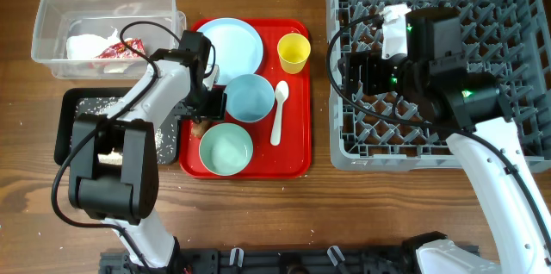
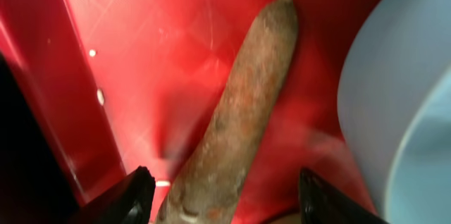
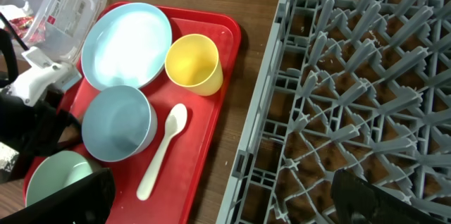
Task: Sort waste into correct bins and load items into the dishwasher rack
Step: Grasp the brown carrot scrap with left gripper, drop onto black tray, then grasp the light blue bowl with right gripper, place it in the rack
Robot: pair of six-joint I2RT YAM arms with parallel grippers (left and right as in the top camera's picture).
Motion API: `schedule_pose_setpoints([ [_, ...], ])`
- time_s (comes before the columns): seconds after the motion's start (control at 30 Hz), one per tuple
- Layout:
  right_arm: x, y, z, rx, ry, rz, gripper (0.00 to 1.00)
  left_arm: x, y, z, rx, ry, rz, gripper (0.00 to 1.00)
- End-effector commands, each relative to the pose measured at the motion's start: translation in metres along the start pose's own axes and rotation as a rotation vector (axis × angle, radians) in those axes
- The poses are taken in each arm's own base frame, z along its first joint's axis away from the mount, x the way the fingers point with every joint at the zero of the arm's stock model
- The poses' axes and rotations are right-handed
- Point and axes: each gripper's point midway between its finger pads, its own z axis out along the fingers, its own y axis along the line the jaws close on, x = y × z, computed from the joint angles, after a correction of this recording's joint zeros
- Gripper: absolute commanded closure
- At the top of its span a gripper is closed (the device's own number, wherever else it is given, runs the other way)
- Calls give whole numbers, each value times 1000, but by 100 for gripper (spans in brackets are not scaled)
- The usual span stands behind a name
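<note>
Straddling the brown sausage-shaped scrap [image 2: 248,104] w/ jaws wide, left gripper [image 2: 227,194] should, I'd say, sink closer to the red tray [image 2: 134,34] & pinch mid-length.

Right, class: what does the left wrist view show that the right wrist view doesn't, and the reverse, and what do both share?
Left wrist only: the brown sausage-shaped scrap, close up, lying between the open left fingers. Right wrist only: the yellow cup, white spoon, pale blue plate, clear box and grey dishwasher rack. Both: the red tray.
</note>
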Motion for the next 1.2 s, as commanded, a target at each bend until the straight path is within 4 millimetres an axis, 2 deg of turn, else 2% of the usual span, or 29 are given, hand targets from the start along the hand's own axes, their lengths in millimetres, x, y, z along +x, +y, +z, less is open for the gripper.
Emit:
schedule_pose_setpoints([
  [0.0,-4,5,2,-20,2,-3,0,4,1,13,11,2,7,48],
  [0.03,-4,5,2,-20,3,-3,0,4,1,17,11,-4,7,64],
  [0.1,-4,5,2,-20,2,-3,0,7,6,22,-13,-7,8,88],
  [0.13,-5,5,3,-20,1,-4,0,7,7,21,-22,-6,8,96],
  [0.2,-5,5,4,-20,2,-3,0,-6,5,-6,-22,-18,-16,96],
  [0.23,-5,5,4,-20,1,-4,0,-25,6,-38,-15,-62,-77,96],
  [0.27,-5,5,4,-20,1,-4,0,-35,8,-61,-11,-94,-121,96],
  [0.33,-5,5,4,-21,0,-3,0,-45,17,-107,-3,-166,-227,96],
  [0.37,-6,5,4,-20,-2,-4,0,-46,24,-122,2,-201,-280,96],
  [0.4,-6,5,4,-21,-3,-4,0,-43,43,-140,-14,-247,-401,96],
  [0.47,-6,5,4,-21,-2,-3,0,-21,95,-158,-120,-274,-704,96],
  [0.5,-6,5,4,-21,-3,-4,0,-1,128,-162,-183,-260,-921,96],
  [0.53,-6,5,4,-21,0,-3,0,23,160,-153,-211,-225,-1170,96],
  [0.6,-5,5,4,-21,0,-3,0,43,186,-127,-236,-209,-1369,96],
  [0.7,-6,5,5,-21,0,0,0,61,213,-81,-233,-231,-1524,96],
  [0.77,-5,5,5,-22,1,1,0,66,220,-61,-225,-253,-1566,89],
  [0.8,-6,8,5,-41,0,0,0,65,223,-52,-219,-274,-1570,81],
  [0.87,-6,16,6,-89,4,-1,0,60,222,-44,-186,-302,-1566,53],
  [0.93,-5,19,13,-109,15,2,0,49,218,-48,-132,-311,-1509,31],
  [0.97,-5,21,16,-126,19,2,0,41,216,-56,-106,-324,-1420,26],
  [1.03,-7,27,21,-165,22,0,0,29,211,-86,-57,-360,-1315,18],
  [1.07,-7,30,22,-180,23,0,0,25,208,-105,-36,-388,-1299,17],
  [1.1,-8,33,23,-196,21,-3,1,18,200,-133,6,-436,-1245,16],
  [1.13,-9,40,24,-221,19,-12,3,7,186,-159,75,-493,-1149,17],
  [1.17,-9,47,25,-235,18,-22,3,-5,160,-187,172,-557,-1012,17],
])
